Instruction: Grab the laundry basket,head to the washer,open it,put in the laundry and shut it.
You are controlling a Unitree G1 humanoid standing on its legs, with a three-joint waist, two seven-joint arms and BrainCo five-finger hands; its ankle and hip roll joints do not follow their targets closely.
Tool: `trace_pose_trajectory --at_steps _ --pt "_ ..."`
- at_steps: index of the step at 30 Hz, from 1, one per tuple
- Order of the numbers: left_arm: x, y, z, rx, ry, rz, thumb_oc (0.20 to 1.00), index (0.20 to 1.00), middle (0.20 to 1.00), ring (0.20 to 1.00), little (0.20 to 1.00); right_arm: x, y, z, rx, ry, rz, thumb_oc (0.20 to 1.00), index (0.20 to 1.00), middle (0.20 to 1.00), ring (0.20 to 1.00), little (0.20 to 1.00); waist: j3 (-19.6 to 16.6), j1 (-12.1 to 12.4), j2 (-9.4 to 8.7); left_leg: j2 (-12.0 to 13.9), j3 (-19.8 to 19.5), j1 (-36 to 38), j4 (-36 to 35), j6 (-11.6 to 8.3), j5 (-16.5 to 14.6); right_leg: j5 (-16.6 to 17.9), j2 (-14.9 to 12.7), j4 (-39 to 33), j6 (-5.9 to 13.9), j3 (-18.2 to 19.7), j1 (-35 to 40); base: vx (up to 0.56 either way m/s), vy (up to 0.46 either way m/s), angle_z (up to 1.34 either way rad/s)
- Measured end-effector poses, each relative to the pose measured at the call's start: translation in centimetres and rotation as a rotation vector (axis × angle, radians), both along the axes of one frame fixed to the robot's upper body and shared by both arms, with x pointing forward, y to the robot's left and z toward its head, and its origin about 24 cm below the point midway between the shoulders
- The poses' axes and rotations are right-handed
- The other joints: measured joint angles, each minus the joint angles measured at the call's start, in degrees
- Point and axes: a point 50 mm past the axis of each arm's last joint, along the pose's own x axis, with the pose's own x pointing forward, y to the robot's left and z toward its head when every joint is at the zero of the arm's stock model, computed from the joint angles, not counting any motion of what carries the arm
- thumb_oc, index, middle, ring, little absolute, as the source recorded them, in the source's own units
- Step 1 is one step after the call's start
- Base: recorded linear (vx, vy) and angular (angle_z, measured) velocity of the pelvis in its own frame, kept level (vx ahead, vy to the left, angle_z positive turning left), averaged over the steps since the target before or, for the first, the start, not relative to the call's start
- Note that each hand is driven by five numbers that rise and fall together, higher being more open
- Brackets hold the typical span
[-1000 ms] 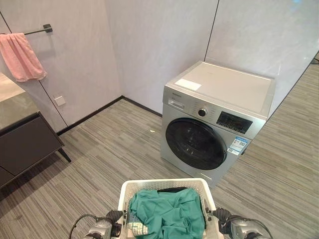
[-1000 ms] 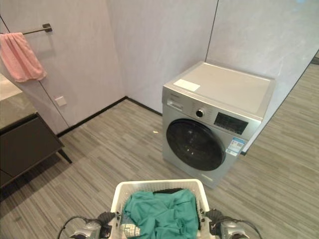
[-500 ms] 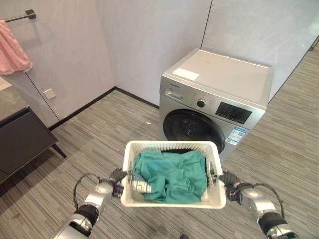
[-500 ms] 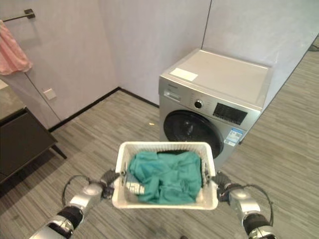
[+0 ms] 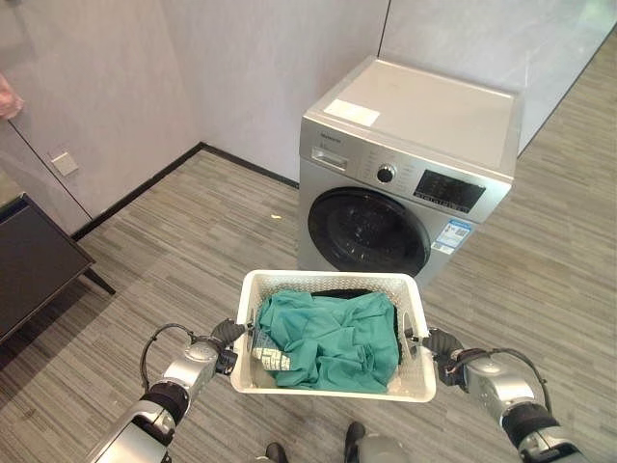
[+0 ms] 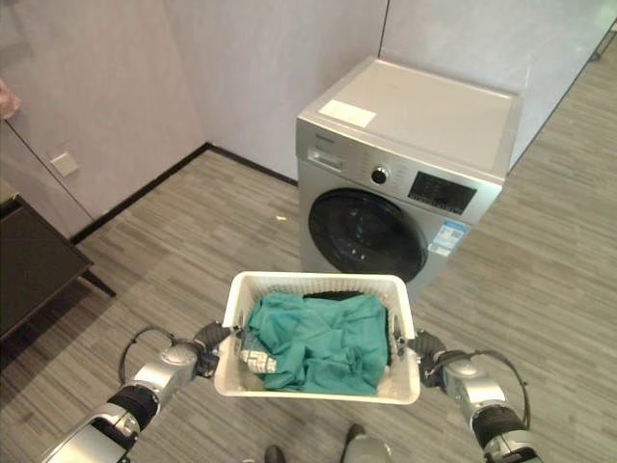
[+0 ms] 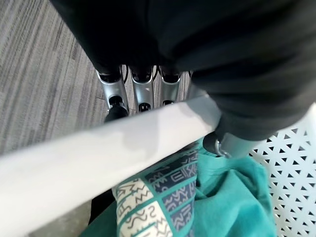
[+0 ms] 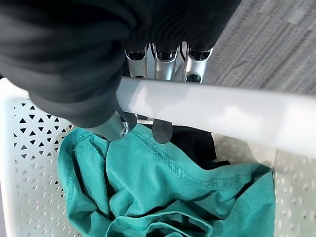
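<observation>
**Basket in hand, washer ahead and not yet opened**

The white perforated plastic laundry basket [image 5: 333, 333] is lifted off the floor and carried between both hands, holding a crumpled teal garment [image 5: 333, 338] with a patterned patch and something dark beneath it. The left hand [image 5: 228, 337] is clenched on the rim of the basket's left short side; its wrist view shows the fingers [image 7: 140, 91] hooked under the rim with the thumb over it. The right hand [image 5: 436, 342] grasps the opposite rim in the same way, fingers [image 8: 165, 61] under, thumb inside.

By my reading, the grab is done and the walk to the machine is nearly finished. The silver front-loading washing machine [image 5: 410, 174] stands just beyond the basket's far edge, its round dark glass door [image 5: 368, 231] shut. Opening it, loading the clothes and closing it all remain, and a hand must first be freed, probably by setting the basket down.

The grey striped plank floor [image 5: 193, 241] is open to the left of the washer up to the wall's black skirting, and to its right. A dark low cabinet [image 5: 34, 260] sits well apart by the left wall. The door will likely need room to swing, so the basket should not go straight before it.
</observation>
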Motion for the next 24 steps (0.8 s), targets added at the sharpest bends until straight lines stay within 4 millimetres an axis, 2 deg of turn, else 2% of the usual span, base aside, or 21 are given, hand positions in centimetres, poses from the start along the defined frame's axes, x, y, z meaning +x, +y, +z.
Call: trace_pose_trajectory --at_steps 1,2,3,5,7,9,11,12,13,14,15,16,18,19,20,22,23,24 --pt "-0.1 0.0 -0.1 0.003 0.005 -0.002 0.2 0.2 0.2 0.2 0.2 -0.2 0.0 -0.2 0.001 0.009 0.0 0.2 0.2 0.2 0.2 0.2 0.04 -0.14 0.13 -0.05 -0.05 0.11 0.14 -0.06 0.18 -0.23 -0.49 1.69 0.32 -0.1 -0.43 0.14 0.007 0.01" --pt "-0.3 0.0 -0.7 0.006 0.039 0.013 0.2 0.2 0.2 0.2 0.2 -0.6 0.1 -0.6 0.009 0.026 0.0 0.2 0.2 0.2 0.2 0.2 0.13 -0.61 0.12 -0.68 -0.66 0.3 0.05 0.68 -1.0 -1.5 -1.52 2.79 1.71 -0.11 -2.83 0.17 -0.022 0.07" --pt "-0.4 0.1 -0.9 0.007 0.049 0.017 0.2 0.2 0.2 0.2 0.2 -0.6 0.1 -0.6 0.009 0.032 0.001 0.2 0.2 0.2 0.2 0.2 0.17 -0.85 0.19 -0.92 -0.63 0.29 -0.05 1.16 -0.9 -1.55 -1.73 1.33 1.99 -0.08 -3.4 0.17 -0.057 0.06" --pt "-0.6 -0.1 -1.4 -0.001 0.079 0.021 0.2 0.2 0.2 0.2 0.2 -1.0 0.0 -0.9 0.007 0.051 -0.003 0.2 0.2 0.2 0.2 0.2 0.15 -1.28 0.01 -1.89 -0.59 0.47 0.19 1.45 -1.41 -1.18 -2.98 -4.99 2.92 -2.09 -4.38 0.16 -0.095 0.03" --pt "-0.8 -0.1 -1.7 0.0 0.095 0.019 0.2 0.2 0.2 0.2 0.2 -1.5 0.1 -1.3 0.01 0.072 -0.007 0.2 0.2 0.2 0.2 0.2 0.13 -1.31 -0.18 -2.11 -0.28 1.65 0.21 0.89 -2.24 1.06 -4.19 -10.8 3.16 -4.58 -4.51 0.14 -0.133 -0.02" --pt "-0.8 -0.2 -1.8 0.002 0.101 0.022 0.2 0.2 0.2 0.2 0.2 -1.6 0.1 -1.6 0.01 0.083 -0.008 0.2 0.2 0.2 0.2 0.2 -0.05 -1.24 -0.49 -1.93 -0.45 2.99 0.21 -0.4 -2.77 3.96 -4.26 -17.06 3.08 -5.61 -3.76 0.21 -0.174 0.09" --pt "-0.8 -0.5 -2.1 -0.002 0.118 0.033 0.2 0.2 0.2 0.2 0.2 -1.7 -0.2 -1.6 0.009 0.084 -0.019 0.2 0.2 0.2 0.2 0.2 -0.3 -1.4 -0.93 -0.5 -2.04 5.42 0.28 -3.25 -4.61 5.64 -4.2 -21.11 2.69 -5.45 -3.46 0.31 -0.225 0.32" --pt "-1.0 -0.5 -2.4 0.0 0.133 0.037 0.2 0.2 0.2 0.2 0.2 -2.0 -0.1 -1.9 0.009 0.1 -0.016 0.2 0.2 0.2 0.2 0.2 -0.81 -1.22 -1.79 -0.04 -2.24 7.38 0.28 -5.04 -5.71 6.09 -3.84 -22.57 2.61 -6.55 -1.44 0.2 -0.135 0.27" --pt "-1.6 -0.7 -2.9 -0.007 0.155 0.042 0.2 0.2 0.2 0.2 0.2 -2.2 -0.2 -2.1 0.005 0.117 -0.017 0.2 0.2 0.2 0.2 0.2 -1.25 -1.0 -1.3 1.94 -2.62 10.1 0.62 -7.67 -7.36 9.32 -2.42 -21.34 -3.77 -6.41 0.43 0.23 -0.246 0.06" --pt "-2.0 -1.1 -3.4 -0.015 0.177 0.044 0.2 0.2 0.2 0.2 0.2 -2.4 -0.7 -2.2 -0.007 0.126 -0.024 0.2 0.2 0.2 0.2 0.2 -2.44 -0.89 0.82 4.58 -1.81 10.31 1.48 -8.2 -7.45 6.57 0.1 -18.99 -6.71 -6.73 0.62 0.31 -0.28 -0.04" --pt "-1.9 -1.3 -3.4 -0.02 0.174 0.04 0.2 0.2 0.2 0.2 0.2 -2.4 -0.9 -2.1 -0.012 0.127 -0.023 0.2 0.2 0.2 0.2 0.2 -2.93 -1.12 1.64 6.46 -1.91 10.31 2.59 -9.22 -6.81 5.07 1.32 -17.5 -7.85 -7.24 0.79 0.29 -0.275 -0.01" --pt "-1.6 -1.4 -3.2 -0.019 0.161 0.04 0.2 0.2 0.2 0.2 0.2 -2.3 -1.0 -2.0 -0.013 0.124 -0.024 0.2 0.2 0.2 0.2 0.2 -2.96 -1.54 1.44 8.33 -2.46 10.12 4.77 -11.5 -5.22 2.9 2.15 -15.63 -8.53 -8.06 1.28 0.29 -0.238 0.1" --pt "-2.0 -1.7 -3.6 -0.027 0.178 0.042 0.2 0.2 0.2 0.2 0.2 -2.3 -1.2 -1.9 -0.023 0.127 -0.018 0.2 0.2 0.2 0.2 0.2 -4.05 -1.95 2.09 12.3 -3.92 9.94 9.87 -12.61 -4.52 -2.55 4.99 -13.13 -8.22 -9.27 3.34 0.22 -0.339 0.06" --pt "-2.1 -1.6 -3.7 -0.028 0.178 0.046 0.2 0.2 0.2 0.2 0.2 -2.3 -1.3 -1.9 -0.026 0.125 -0.015 0.2 0.2 0.2 0.2 0.2 -4.21 -1.84 1.91 13.44 -4.46 9.2 12.19 -14.59 -3.28 -3.59 5.76 -12.89 -8.49 -9.22 3.92 0.17 -0.372 -0.03" --pt "-2.4 -1.3 -4.0 -0.03 0.183 0.059 0.2 0.2 0.2 0.2 0.2 -2.4 -0.9 -2.0 -0.021 0.124 -0.002 0.2 0.2 0.2 0.2 0.2 -5.0 -1.89 0.56 14.62 -5.78 5.63 19.43 -17.09 -1.78 -3.96 6.13 -13.71 -9.86 -9.33 4.38 0.09 -0.33 -0.12" --pt "-3.0 -1.2 -4.4 -0.048 0.206 0.092 0.2 0.2 0.2 0.2 0.2 -2.7 -0.8 -2.1 -0.025 0.131 0.012 0.2 0.2 0.2 0.2 0.2 -5.37 -1.33 0.1 17.11 -8.73 -0.09 30.58 -19.81 4.59 -4.37 7.95 -15.07 -11.95 -9.48 6.08 0.15 -0.492 -0.13" --pt "-3.1 -1.0 -4.5 -0.031 0.221 0.086 0.2 0.2 0.2 0.2 0.2 -3.9 -0.7 -2.7 -0.024 0.163 0.029 0.2 0.2 0.2 0.2 0.2 -5.3 -1.54 -0.37 20.04 -7.37 -5.77 38.71 -18.89 12.54 -5.03 8.51 -15.1 -13.14 -10.64 6.79 0.2 -0.404 -0.03" --pt "-3.4 -0.8 -4.6 -0.02 0.236 0.08 0.2 0.2 0.2 0.2 0.2 -4.8 -0.5 -3.1 -0.017 0.18 0.036 0.2 0.2 0.2 0.2 0.2 -4.93 -1.47 -1.21 21.64 -6.07 -8.44 43.06 -17.1 20.73 -5.81 8.76 -15.19 -14.82 -11.19 7.57 0.23 -0.246 -0.09"
